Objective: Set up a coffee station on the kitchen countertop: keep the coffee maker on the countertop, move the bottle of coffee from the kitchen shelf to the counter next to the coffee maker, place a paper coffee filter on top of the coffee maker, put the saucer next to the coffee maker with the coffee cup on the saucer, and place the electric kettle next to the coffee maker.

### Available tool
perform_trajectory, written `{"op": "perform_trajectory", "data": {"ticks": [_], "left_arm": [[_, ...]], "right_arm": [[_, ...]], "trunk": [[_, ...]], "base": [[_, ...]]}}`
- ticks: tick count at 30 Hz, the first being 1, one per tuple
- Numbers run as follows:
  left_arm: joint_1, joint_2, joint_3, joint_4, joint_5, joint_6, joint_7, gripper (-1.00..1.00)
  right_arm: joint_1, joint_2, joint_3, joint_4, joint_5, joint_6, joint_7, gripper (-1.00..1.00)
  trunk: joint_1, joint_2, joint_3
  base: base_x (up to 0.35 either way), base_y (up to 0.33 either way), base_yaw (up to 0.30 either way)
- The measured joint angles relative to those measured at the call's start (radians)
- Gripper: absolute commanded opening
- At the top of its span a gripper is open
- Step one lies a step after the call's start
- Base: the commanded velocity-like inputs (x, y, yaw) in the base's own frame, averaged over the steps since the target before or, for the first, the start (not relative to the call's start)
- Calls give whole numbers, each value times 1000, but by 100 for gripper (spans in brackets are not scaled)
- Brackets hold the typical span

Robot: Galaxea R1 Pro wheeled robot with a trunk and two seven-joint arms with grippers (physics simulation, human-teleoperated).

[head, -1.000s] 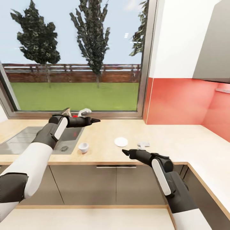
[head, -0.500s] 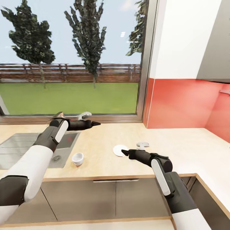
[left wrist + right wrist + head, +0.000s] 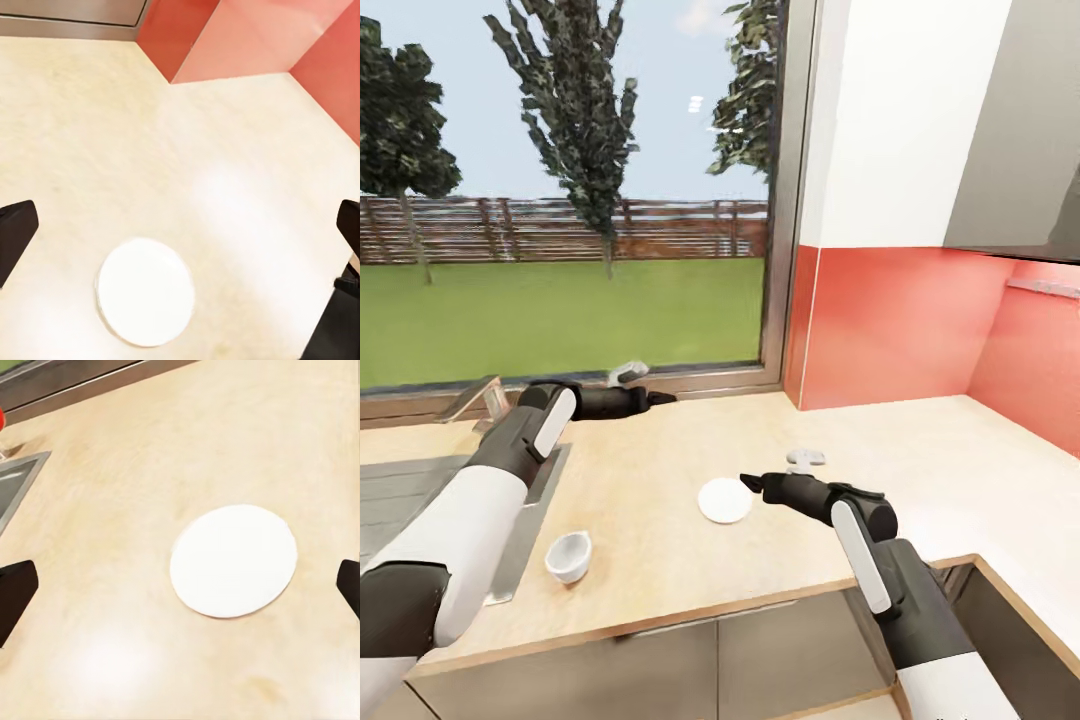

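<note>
Head view: the saucer (image 3: pixel 725 500) lies flat on the tabletop (image 3: pixel 660 520), just ahead of the right end effector (image 3: pixel 748 485), whose fingers stand apart. The left end effector (image 3: pixel 665 399) hangs well off by the tabletop's back edge, also spread.

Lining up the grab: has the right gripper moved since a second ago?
Yes. The right gripper advanced across the counter, from short of the saucer to its right edge.

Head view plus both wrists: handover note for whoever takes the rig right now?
Left tool: open, empty, held over the countertop near the window.
Right tool: open, empty, beside the saucer.
Saucer lies bare on the countertop; coffee cup stands apart from it, near the sink edge. Small grey-white item behind the right tool, too unclear to name.
Done: nothing visibly placed.
Left: cup onto saucer; everything else.
</note>
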Motion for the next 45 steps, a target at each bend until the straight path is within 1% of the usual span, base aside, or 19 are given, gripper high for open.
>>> {"op": "perform_trajectory", "data": {"ticks": [5, 11, 18, 21, 24, 26, 35, 39, 42, 45], "left_arm": [[25, -1, 0, 0, 0, -2, 0, 100], [50, -2, 0, 0, 1, -3, 0, 100], [77, -21, 1, 0, -6, -4, 1, 100], [84, -31, 1, 0, -7, -9, 1, 100], [95, -45, 1, 0, -10, -27, 1, 100], [99, -50, 1, 0, -10, -41, 0, 100], [105, -60, 1, 3, -12, -60, 2, 100], [106, -65, 1, 3, -11, -61, 2, 100], [121, -68, 1, 3, -8, -61, 2, 100], [136, -71, 1, 2, -8, -61, 2, 100]], "right_arm": [[0, 0, 2, 38, -2, 0, 0, 100], [0, 0, 4, 50, -2, 2, 1, 100], [1, 1, 8, 80, -3, 4, 1, 100], [1, 2, 9, 84, -3, 4, 1, 100], [1, 2, 9, 85, -4, 5, 2, 100], [2, 2, 9, 85, -3, 5, 2, 100], [3, 1, 8, 88, -2, 5, 2, 100], [4, 0, 8, 120, -1, 5, 2, 100], [4, 2, 9, 171, -2, 5, 2, 100], [4, 3, 19, 215, -3, 4, 2, 100]], "trunk": [[0, 0, 0], [0, 0, 0], [0, 0, 0], [0, 0, 0], [0, 0, 0], [0, 0, 0], [0, 0, 0], [0, 0, 0], [0, 0, 0], [0, 0, 0]], "base": [[255, 216, -57], [88, 67, -8], [19, 4, -1], [134, -87, 0], [198, -144, 0], [219, -163, 0], [192, -149, 0], [46, -32, 0], [12, -8, 0], [4, -3, 0]]}}
